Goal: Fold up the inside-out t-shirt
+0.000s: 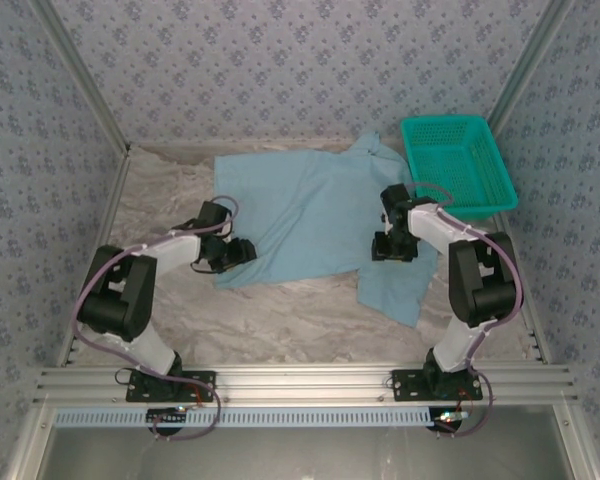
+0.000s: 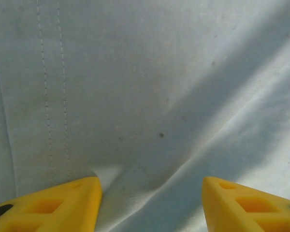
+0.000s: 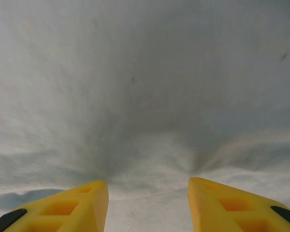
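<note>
Big picture first: the pale marbled table (image 1: 280,320) carries the inside-out t-shirt (image 1: 310,215), spread flat across the middle with its plain side up. One sleeve reaches toward the far right corner and a flap hangs down toward the near right. It lies opened out like that, I'd say, so both arms can get at opposite edges and fold it across. The teal basket (image 1: 442,122) sits at the far right, touching the sleeve, and looks to be no part of this step. Now the arms: the left gripper (image 1: 238,250) is low on the shirt's near-left corner and the right gripper (image 1: 393,247) is on the right side of the body. They are set well apart, likely to lift the cloth evenly. Up close, the left gripper (image 2: 151,186) has its yellow fingers spread, a small pucker of cloth rising between them beside the double hem stitching (image 2: 46,96). The right gripper (image 3: 148,186) is also parted, with fabric bunching between the tips. Neither has pinched yet; my read is both are poised to close.
</note>
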### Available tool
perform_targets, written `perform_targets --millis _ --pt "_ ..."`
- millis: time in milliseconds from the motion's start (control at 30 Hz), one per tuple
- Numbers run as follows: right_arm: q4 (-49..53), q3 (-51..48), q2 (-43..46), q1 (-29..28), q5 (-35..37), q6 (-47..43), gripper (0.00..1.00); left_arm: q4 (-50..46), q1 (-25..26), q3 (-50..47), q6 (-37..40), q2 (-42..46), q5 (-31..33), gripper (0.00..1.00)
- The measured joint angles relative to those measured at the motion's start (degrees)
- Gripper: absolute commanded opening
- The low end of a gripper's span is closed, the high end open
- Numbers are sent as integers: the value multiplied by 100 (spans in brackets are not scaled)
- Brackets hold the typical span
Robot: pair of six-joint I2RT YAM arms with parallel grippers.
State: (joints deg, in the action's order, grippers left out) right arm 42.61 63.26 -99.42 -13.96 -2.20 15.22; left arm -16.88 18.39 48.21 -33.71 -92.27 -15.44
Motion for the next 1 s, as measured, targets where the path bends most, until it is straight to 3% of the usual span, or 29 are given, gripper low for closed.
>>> perform_targets --millis 200,533,767,1000 --pt "210 -444 52 -422 -188 195 42 -79 0 -866 -9 848 162 58" --pt "623 -1320 898 -1307 -479 791 38 -737 -210 -1698 -153 2118 614 59" --pt "872 -848 1067 -1204 -468 776 45 -1209 -240 -1650 -192 2594 769 60" --pt "114 -417 1204 -898 -490 640 49 -887 -267 -758 -103 2400 839 67"
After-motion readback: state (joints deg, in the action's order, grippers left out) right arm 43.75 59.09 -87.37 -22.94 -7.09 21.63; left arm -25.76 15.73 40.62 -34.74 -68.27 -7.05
